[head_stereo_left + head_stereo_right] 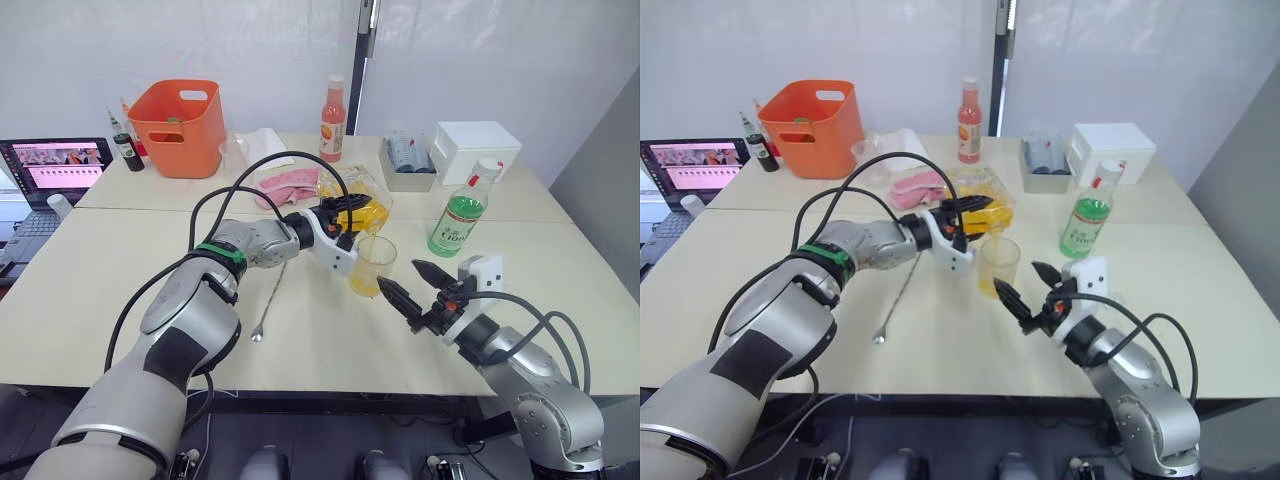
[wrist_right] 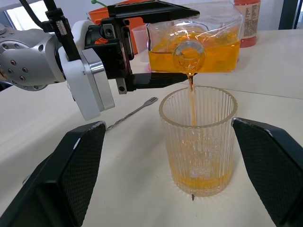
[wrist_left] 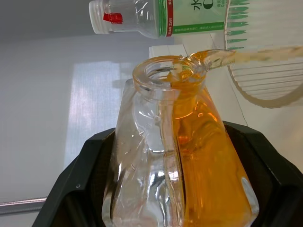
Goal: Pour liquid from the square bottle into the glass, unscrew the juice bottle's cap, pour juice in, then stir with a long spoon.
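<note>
The left pincer [image 1: 345, 212] grips the square bottle [image 2: 191, 41] by its flat sides and holds it tipped on its side above the glass [image 2: 198, 142], its neck pointing down toward the rim. A thin stream of the liquid [image 2: 191, 101] runs from the bottle's mouth into the glass, where a shallow yellow-orange pool lies at the bottom. In the left wrist view the liquid fills the lower half of the tilted bottle and spills over the lip.

The glass stands upright on the surface [image 1: 100, 290], near its middle. The right pincer [image 1: 411, 285] hovers just beside the glass on the robot's right, fingers spread wide and holding nothing; in the right wrist view its two pads point toward the glass without touching it (the glass stands beyond their tips, nearer the right one).

The juice bottle [image 1: 458, 215] stands upright behind the right pincer, well apart from the glass, with the cap [image 1: 489, 166] on it. The long spoon [image 1: 270, 300] lies flat on the surface under the left forearm, to the left of the glass.

At the back stand an orange bin [image 1: 178, 127], a tall orange-red bottle [image 1: 332, 120], a white box [image 1: 474, 148] and a pink cloth [image 1: 290, 184]; a laptop [image 1: 55, 165] sits at the far left.
</note>
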Tool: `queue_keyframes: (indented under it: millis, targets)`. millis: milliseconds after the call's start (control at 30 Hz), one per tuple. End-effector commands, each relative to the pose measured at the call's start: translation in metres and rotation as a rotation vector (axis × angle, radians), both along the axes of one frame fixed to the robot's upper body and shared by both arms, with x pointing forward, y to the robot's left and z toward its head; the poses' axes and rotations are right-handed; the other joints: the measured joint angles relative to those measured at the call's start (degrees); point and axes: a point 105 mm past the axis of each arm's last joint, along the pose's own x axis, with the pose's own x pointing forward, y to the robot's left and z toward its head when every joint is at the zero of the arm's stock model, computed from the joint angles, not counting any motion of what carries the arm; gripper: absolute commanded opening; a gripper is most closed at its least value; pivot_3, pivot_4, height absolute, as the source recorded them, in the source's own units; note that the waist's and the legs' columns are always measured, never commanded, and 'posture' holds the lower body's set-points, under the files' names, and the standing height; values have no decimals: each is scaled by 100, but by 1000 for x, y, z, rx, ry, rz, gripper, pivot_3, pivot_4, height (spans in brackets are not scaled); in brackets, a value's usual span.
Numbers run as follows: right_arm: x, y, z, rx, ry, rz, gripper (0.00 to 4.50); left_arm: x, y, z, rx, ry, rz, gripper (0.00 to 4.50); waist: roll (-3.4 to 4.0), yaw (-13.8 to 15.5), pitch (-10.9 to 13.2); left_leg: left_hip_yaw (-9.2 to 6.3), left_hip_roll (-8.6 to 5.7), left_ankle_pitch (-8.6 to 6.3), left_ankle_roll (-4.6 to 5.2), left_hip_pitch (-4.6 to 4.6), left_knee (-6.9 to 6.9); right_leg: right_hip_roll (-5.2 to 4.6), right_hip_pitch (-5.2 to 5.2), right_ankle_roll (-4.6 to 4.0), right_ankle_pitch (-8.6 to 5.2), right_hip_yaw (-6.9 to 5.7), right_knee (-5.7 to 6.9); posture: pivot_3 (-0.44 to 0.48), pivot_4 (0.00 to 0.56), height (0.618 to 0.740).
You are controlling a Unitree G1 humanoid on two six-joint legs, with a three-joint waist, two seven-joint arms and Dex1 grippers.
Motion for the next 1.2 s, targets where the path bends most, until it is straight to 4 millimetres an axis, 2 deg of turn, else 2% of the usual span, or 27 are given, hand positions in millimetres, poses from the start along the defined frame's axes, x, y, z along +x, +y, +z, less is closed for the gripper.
queue_keyframes:
  millis: [33,400,567,733,933,1000,1100,1200]
  targets:
    - [-5,4,13,9,-54,20,4500,-5,-14,54,-105,-135,-53,2826,0,0,0,0,0,0,0,0,0,0,0,0,0,0,0,0,150,715]
    - [-5,2,13,11,-52,16,4500,-4,-14,56,-201,44,-40,2826,0,0,0,0,0,0,0,0,1,0,0,0,0,0,0,0,150,715]
    - [-2,0,14,20,-57,11,4500,3,-6,69,-385,248,-11,2826,0,-5,0,0,0,0,0,0,3,0,0,0,0,0,0,0,150,715]
    - [2,-1,18,21,-68,9,4500,12,14,84,-556,467,-3,2826,1,-26,-1,0,2,0,0,0,7,1,0,0,0,0,1,0,150,715]
    - [7,-7,19,-5,-58,-4,4500,30,68,103,-804,703,72,2826,1,-87,-1,-3,3,0,0,0,7,3,0,0,0,-1,8,0,150,715]
    - [9,-9,20,-11,-57,-6,4500,32,83,106,-853,746,95,2826,1,-118,-1,-6,5,0,0,0,6,3,0,-1,0,-2,12,0,150,715]
    - [12,-11,24,-29,-60,3,4500,39,123,109,-1002,837,184,2826,1,-142,-1,-11,4,0,0,0,6,3,0,-1,0,-4,21,0,150,715]
    - [15,-12,25,-41,-60,12,4500,38,151,107,-1105,875,255,2826,1,-157,-1,-17,4,0,0,1,7,4,0,-1,0,-5,31,0,150,715]
